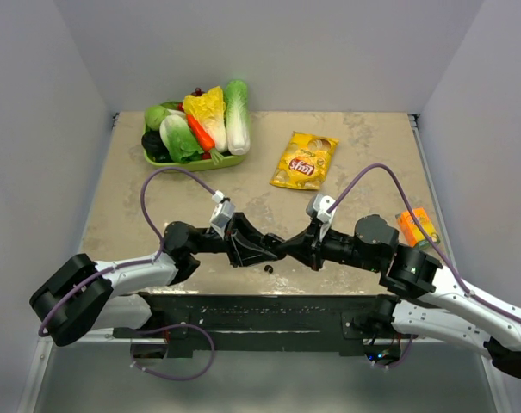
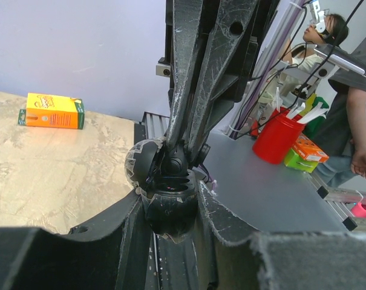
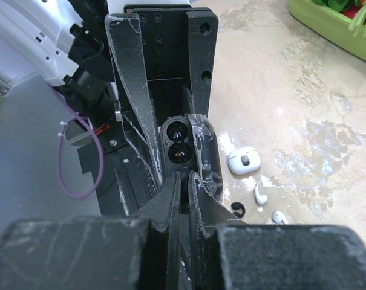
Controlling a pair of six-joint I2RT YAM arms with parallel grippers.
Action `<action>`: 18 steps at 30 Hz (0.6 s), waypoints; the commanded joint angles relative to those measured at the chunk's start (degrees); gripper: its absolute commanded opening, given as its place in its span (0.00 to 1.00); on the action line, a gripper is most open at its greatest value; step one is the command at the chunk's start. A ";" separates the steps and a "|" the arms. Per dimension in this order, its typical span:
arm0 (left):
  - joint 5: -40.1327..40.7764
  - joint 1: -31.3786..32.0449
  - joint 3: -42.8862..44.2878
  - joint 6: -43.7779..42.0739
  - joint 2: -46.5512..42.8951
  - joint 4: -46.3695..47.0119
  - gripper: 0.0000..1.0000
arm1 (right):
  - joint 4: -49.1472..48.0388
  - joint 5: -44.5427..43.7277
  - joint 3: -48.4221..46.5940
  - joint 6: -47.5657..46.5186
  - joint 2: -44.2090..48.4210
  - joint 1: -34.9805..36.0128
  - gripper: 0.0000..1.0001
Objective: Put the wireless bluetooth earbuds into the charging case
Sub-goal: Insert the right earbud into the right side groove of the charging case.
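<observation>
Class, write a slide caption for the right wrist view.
Left gripper presents an open dark charging case to the right gripper's fingertips; white earbuds lie on the table.

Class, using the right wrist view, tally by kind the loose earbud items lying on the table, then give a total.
White case: 1
White earbuds: 2
Dark earbud: 1
Total: 4

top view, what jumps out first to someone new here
The two grippers meet tip to tip at the near middle of the table: the left gripper clamps an open black case, and the right gripper noses up against it. Further back, a green tray heaped with vegetables sits far left, with a yellow chip bag to its right.
</observation>
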State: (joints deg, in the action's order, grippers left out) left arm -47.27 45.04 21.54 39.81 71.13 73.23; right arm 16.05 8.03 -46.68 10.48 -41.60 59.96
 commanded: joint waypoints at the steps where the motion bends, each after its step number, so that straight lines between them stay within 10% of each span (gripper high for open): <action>1: 2.35 0.40 3.07 -1.67 -1.35 35.49 0.00 | 1.08 -0.47 -0.08 0.86 -0.49 0.50 0.03; 18: 5.25 0.32 1.75 -4.13 -2.49 35.49 0.00 | 0.21 -1.79 0.97 1.47 1.35 0.51 0.00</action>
State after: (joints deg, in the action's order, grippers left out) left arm -45.01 45.19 21.54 37.98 70.59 72.69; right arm 16.14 6.52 -46.61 11.09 -40.80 60.01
